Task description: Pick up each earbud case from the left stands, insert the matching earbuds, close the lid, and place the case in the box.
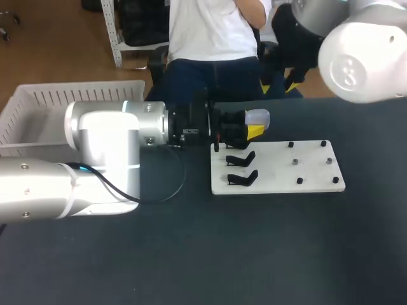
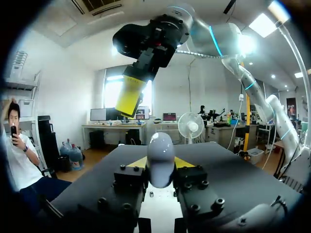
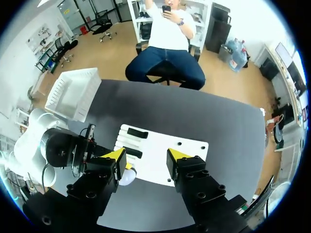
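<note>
The left claw (image 2: 161,169) is clenched on the earbud case (image 1: 257,117) above the far left corner of the white board (image 1: 311,175), the right claw (image 3: 146,156) released; light, hard and slick, the case likely wants a pinch across its broad sides.

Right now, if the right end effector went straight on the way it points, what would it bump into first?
Probably the white board: it shows right between the open fingers of the right end effector. How far off it lies is hard to judge.
</note>
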Controlling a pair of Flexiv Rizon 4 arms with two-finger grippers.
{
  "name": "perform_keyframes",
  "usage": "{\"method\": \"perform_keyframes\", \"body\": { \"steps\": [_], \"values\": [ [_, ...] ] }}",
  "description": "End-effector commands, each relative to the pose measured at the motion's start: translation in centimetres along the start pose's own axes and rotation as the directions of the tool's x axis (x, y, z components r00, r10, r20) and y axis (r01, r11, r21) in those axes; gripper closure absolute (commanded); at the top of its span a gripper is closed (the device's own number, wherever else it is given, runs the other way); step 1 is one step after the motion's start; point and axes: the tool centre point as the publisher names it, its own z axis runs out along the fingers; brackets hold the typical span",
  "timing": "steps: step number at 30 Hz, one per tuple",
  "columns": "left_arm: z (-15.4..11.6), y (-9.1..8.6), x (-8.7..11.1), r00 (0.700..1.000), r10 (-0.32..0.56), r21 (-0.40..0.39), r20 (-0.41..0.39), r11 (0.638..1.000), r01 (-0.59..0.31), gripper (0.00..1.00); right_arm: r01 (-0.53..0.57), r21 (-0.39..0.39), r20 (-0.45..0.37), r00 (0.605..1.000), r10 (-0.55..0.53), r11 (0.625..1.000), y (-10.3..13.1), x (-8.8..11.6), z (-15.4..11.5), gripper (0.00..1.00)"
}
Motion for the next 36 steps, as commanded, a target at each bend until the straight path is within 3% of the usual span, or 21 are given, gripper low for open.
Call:
{"method": "perform_keyframes", "body": {
  "steps": [1,4,6,11,13,18,27,30,36],
  "values": [
    [-0.2,0.0,-0.2,1.000,0.014,-0.008,0.012,1.000,-0.014,1.00,-0.032,0.008,0.100,0.994,0.031,0.999,-1.4,2.1,-1.9,0.35],
    [-1.6,0.7,-1.2,0.999,0.046,-0.027,0.022,0.999,-0.046,1.00,-0.077,-0.015,0.104,0.992,0.078,0.997,-2.2,3.1,-1.8,0.23],
    [-3.4,1.6,-1.9,0.997,0.073,-0.054,0.025,0.996,-0.071,1.00,-0.094,-0.026,0.086,0.992,0.096,0.995,-2.5,3.8,-1.4,0.01],
    [-9.4,3.9,-4.9,0.984,0.177,-0.114,-0.008,0.978,-0.176,1.00,-0.128,-0.042,0.036,0.991,0.130,0.991,-2.8,5.8,0.0,0.00],
    [-12.0,4.4,-6.2,0.978,0.210,-0.163,0.013,0.965,-0.205,1.00,-0.138,-0.049,0.015,0.990,0.139,0.989,-2.8,6.5,0.5,0.00],
    [-18.9,6.6,-6.8,0.966,0.250,-0.271,-0.073,0.927,-0.260,1.00,-0.144,-0.058,-0.015,0.990,0.144,0.988,-2.8,7.7,1.2,0.00],
    [-28.5,9.4,-4.6,0.952,0.254,-0.406,-0.173,0.862,-0.303,1.00,-0.170,-0.063,-0.050,0.985,0.167,0.983,-2.6,8.6,1.9,0.00],
    [-30.6,10.0,-2.8,0.961,0.237,-0.475,-0.146,0.835,-0.278,1.00,-0.173,-0.058,-0.061,0.984,0.170,0.983,-2.5,8.9,2.0,0.00],
    [-33.2,10.9,0.9,0.964,0.155,-0.560,-0.215,0.790,-0.252,1.00,-0.180,-0.046,-0.062,0.982,0.177,0.983,-2.5,9.6,1.7,0.00]
  ]
}}
